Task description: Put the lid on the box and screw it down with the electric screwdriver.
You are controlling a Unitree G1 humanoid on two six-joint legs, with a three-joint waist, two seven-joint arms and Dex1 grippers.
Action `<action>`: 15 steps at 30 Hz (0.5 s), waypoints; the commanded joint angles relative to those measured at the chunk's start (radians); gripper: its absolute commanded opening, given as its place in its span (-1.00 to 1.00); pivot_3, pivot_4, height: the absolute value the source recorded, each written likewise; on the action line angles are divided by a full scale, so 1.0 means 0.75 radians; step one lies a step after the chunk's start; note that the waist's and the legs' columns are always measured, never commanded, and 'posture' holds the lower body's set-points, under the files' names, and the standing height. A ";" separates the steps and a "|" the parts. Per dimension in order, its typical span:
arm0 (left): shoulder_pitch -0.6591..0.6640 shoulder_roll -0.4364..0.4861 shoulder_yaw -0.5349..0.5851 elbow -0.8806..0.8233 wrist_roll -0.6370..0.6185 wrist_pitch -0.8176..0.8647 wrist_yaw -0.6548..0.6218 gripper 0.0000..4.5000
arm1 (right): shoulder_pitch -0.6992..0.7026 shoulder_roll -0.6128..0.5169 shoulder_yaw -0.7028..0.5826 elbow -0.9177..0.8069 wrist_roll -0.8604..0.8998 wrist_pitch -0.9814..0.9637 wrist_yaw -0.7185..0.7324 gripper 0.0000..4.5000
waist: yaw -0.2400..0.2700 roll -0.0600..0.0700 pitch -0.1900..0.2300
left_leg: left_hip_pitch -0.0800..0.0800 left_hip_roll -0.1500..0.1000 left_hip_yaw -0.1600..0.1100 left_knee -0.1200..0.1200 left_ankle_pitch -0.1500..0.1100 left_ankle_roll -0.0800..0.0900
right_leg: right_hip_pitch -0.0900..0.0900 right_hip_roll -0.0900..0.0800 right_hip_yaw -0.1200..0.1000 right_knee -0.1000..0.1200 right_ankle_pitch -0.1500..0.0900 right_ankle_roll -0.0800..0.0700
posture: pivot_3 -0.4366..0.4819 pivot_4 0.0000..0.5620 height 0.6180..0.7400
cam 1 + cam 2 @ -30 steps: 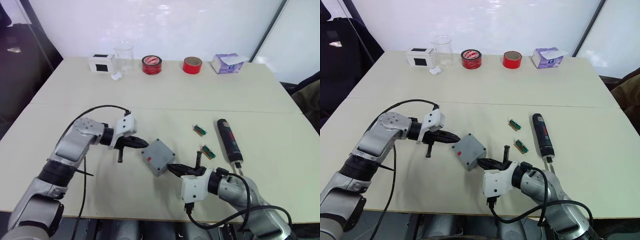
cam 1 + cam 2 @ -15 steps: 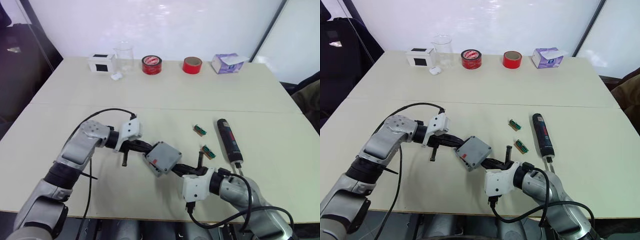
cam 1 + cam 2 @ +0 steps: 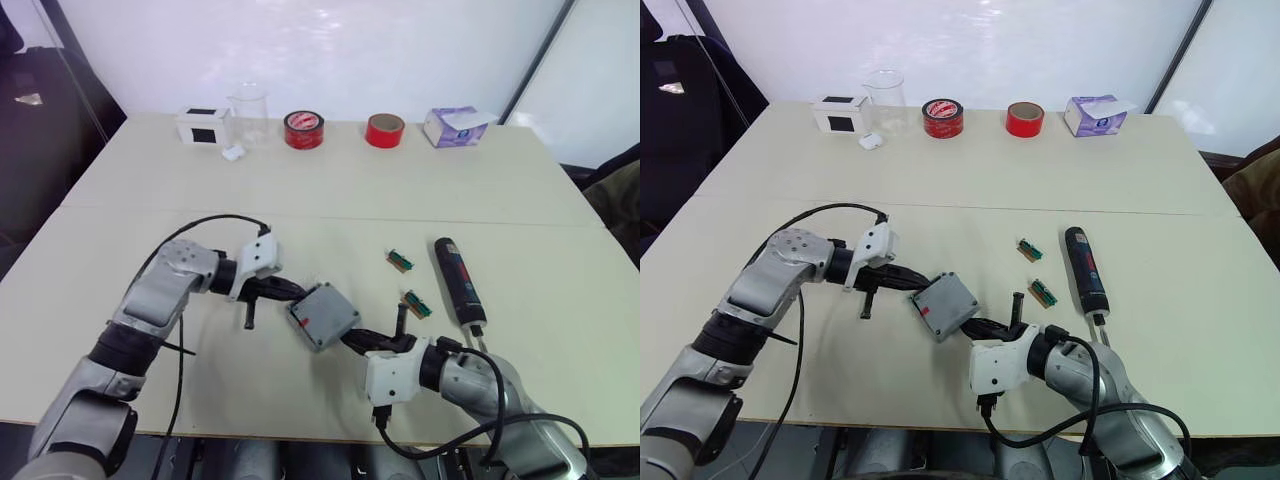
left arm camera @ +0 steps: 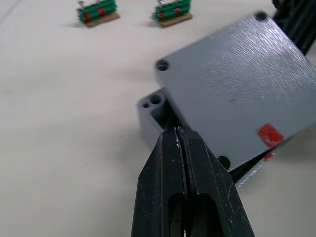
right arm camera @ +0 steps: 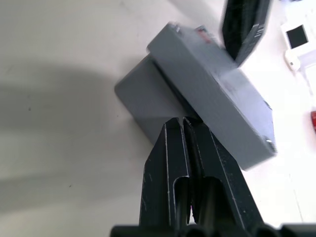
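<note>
My left gripper (image 4: 177, 132) has its two black fingers pressed together with nothing between them, tips touching the corner of the box (image 4: 150, 114) where the lid (image 4: 237, 94) has slid off it. The lid is a flat brushed grey square with small holes at its corners and a red mark near one edge; it sits skewed on the deeper grey box, leaving one box corner with its two screw holes bare. In the head views the pair lies just left of centre in the lower half of the frame, tilted. My right gripper (image 5: 185, 123) is also pinched to a closed point, poked into the seam between lid and box from the opposite side. The electric screwdriver (image 3: 457, 280), black with red marking, lies to the right, apart from both.
</note>
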 commanded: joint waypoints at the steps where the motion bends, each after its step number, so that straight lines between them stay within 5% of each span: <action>1: -0.017 -0.002 0.028 -0.023 -0.029 0.008 -0.004 -1.00 | 0.009 -0.026 -0.027 -0.028 0.003 0.016 0.007 -0.97 | -0.001 0.000 0.000 | 0.000 0.000 0.000 0.000 0.000 0.000 | 0.000 0.000 0.000 0.000 0.000 0.000 | -0.05 -0.47 1.00; 15: -0.001 0.016 0.009 -0.015 0.003 -0.026 -0.019 -1.00 | 0.036 -0.060 -0.059 -0.078 0.022 0.052 0.029 -0.97 | 0.000 0.000 0.000 | 0.000 0.000 0.000 0.000 0.000 0.000 | 0.000 0.000 0.000 0.000 0.000 0.000 | -0.05 -0.47 1.00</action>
